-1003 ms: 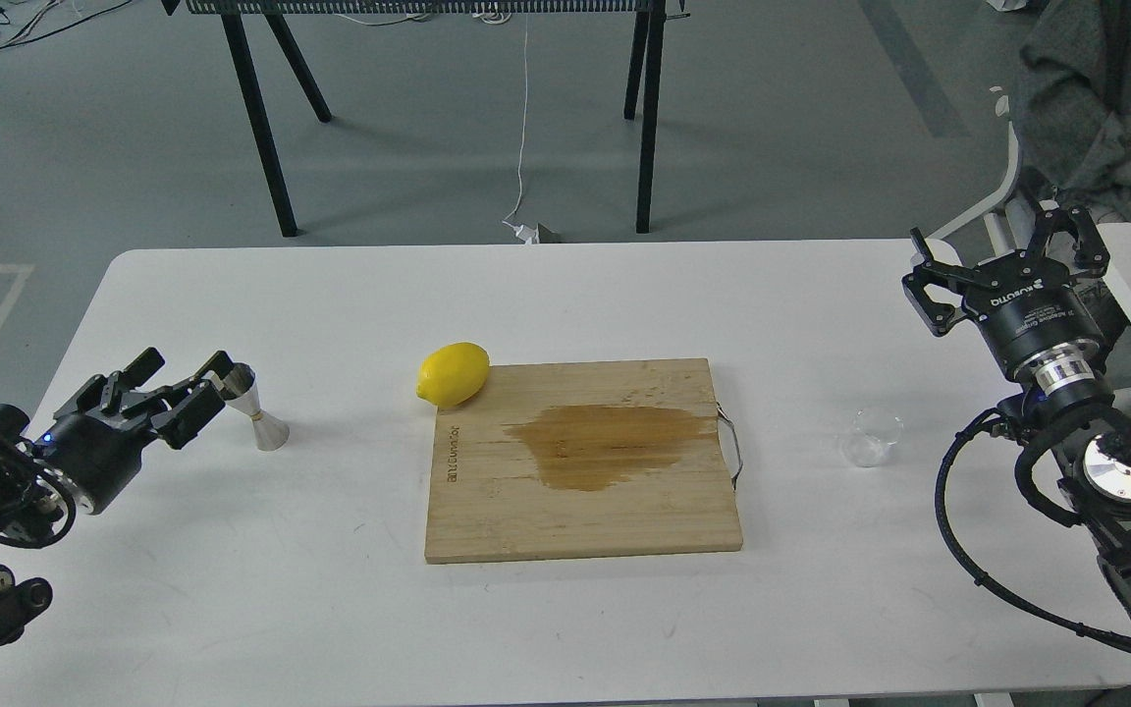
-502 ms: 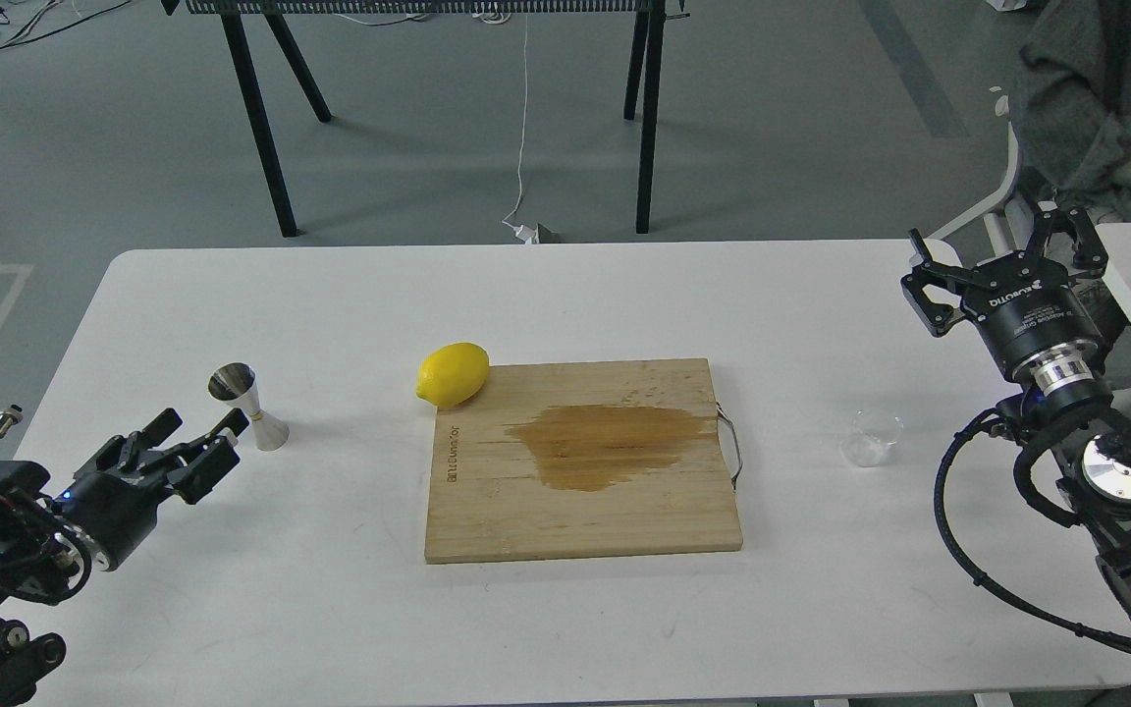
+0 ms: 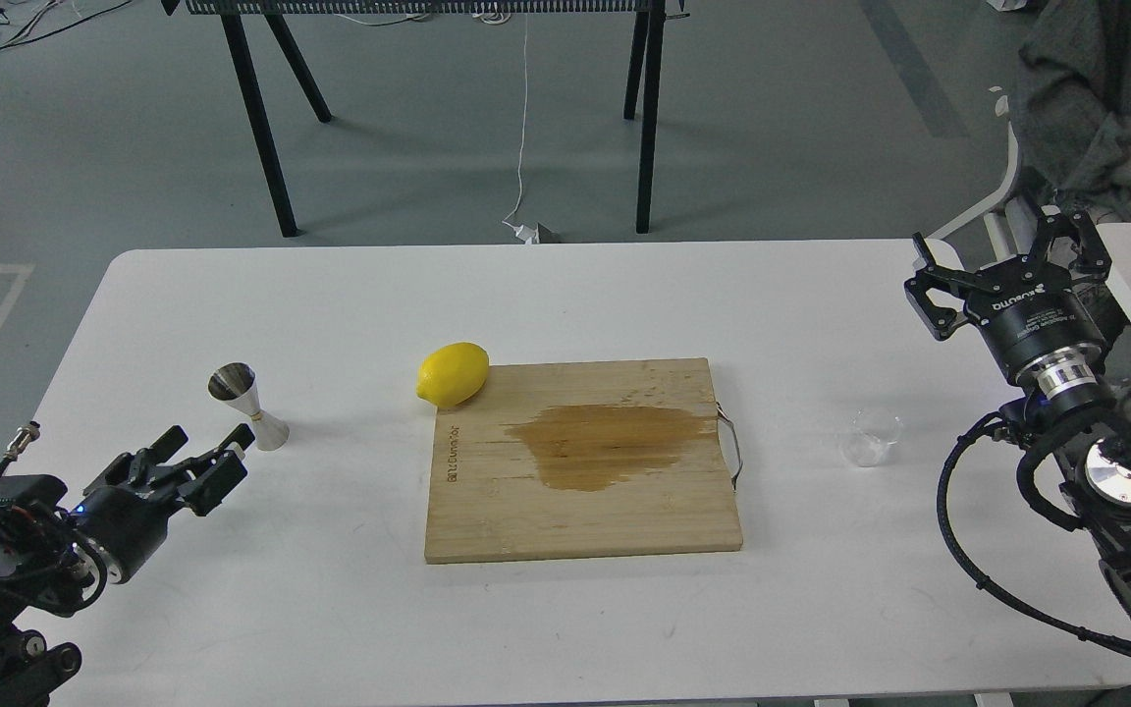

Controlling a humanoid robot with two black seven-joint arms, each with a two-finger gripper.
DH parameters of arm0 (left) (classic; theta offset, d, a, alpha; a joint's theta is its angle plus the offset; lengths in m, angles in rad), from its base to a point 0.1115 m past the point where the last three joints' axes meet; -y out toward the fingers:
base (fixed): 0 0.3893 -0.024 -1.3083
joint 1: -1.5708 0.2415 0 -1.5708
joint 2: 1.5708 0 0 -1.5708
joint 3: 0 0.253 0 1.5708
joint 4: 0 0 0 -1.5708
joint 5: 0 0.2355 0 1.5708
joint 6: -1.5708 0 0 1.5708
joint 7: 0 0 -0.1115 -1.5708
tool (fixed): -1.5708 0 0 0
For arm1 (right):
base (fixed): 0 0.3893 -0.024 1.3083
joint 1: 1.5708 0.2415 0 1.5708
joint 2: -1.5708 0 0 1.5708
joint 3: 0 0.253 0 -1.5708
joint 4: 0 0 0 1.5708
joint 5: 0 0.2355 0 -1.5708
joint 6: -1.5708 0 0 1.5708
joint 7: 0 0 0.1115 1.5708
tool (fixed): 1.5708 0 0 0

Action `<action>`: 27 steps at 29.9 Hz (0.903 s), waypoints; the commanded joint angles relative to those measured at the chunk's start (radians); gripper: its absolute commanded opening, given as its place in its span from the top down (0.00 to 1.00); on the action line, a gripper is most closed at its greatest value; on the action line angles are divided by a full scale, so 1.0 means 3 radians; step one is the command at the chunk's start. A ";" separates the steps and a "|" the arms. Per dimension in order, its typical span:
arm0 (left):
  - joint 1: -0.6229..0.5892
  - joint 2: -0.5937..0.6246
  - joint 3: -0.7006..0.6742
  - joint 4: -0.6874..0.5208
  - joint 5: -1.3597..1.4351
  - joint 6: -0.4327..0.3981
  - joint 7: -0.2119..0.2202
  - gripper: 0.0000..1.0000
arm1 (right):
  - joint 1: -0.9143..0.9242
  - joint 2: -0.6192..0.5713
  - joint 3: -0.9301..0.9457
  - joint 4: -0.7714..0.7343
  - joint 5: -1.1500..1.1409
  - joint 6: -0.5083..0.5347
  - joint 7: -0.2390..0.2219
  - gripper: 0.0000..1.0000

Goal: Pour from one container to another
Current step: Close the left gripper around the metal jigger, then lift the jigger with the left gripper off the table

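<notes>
On the worktop (image 3: 565, 295), both pincers are hanging apart and holding nothing.
Left of the board (image 3: 580, 462), the jigger (image 3: 246, 405) is standing upright near the left pincer (image 3: 194, 462); right of the board, the cup (image 3: 873, 437) is sitting below the right pincer (image 3: 1002, 257); a lemon (image 3: 454, 374) is touching the board's far left corner.

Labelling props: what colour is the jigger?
Shiny silver steel jigger, clearest in head view.
</notes>
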 commanded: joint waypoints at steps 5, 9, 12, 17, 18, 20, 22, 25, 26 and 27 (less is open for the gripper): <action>-0.0177 -0.0102 0.0010 0.0113 0.0009 0.0000 0.0000 0.00 | 0.0000 0.0000 -0.0003 0.0000 0.0000 0.0000 0.0000 0.01; -0.0218 -0.0128 0.0010 0.0119 0.0009 0.0000 0.0000 0.00 | 0.0000 0.0000 -0.0003 0.0000 0.0000 0.0000 0.0005 0.01; -0.0223 -0.0164 0.0015 0.0134 0.0014 0.0000 0.0000 0.00 | -0.0015 0.0000 0.0002 0.0005 0.0000 0.0000 0.0005 0.01; -0.0218 -0.0200 0.0061 0.0144 0.0014 0.0000 0.0000 0.00 | -0.0020 0.0000 0.0002 0.0000 0.0000 0.0000 0.0005 0.01; -0.0218 -0.0205 0.0066 0.0149 0.0014 0.0000 0.0000 0.00 | -0.0020 0.0000 0.0002 0.0000 0.0000 0.0000 0.0005 0.01; -0.0213 -0.0215 0.0066 0.0144 0.0014 0.0000 0.0000 0.00 | -0.0020 0.0000 0.0002 0.0000 0.0000 0.0000 0.0005 0.01; -0.0213 -0.0225 0.0066 0.0149 0.0009 0.0000 0.0000 0.00 | -0.0020 0.0000 0.0002 0.0000 0.0000 0.0000 0.0005 0.01; -0.0223 -0.0292 0.0066 0.0154 0.0014 0.0000 0.0000 0.00 | -0.0020 0.0000 0.0002 -0.0015 0.0000 0.0000 0.0005 0.01; -0.0223 -0.0307 0.0066 0.0180 0.0014 0.0000 0.0000 0.00 | -0.0020 0.0000 0.0002 -0.0015 0.0000 0.0000 0.0005 0.01; -0.0228 -0.0317 0.0066 0.0215 0.0014 0.0000 0.0000 0.00 | -0.0020 0.0000 0.0002 -0.0015 0.0000 0.0000 0.0005 0.01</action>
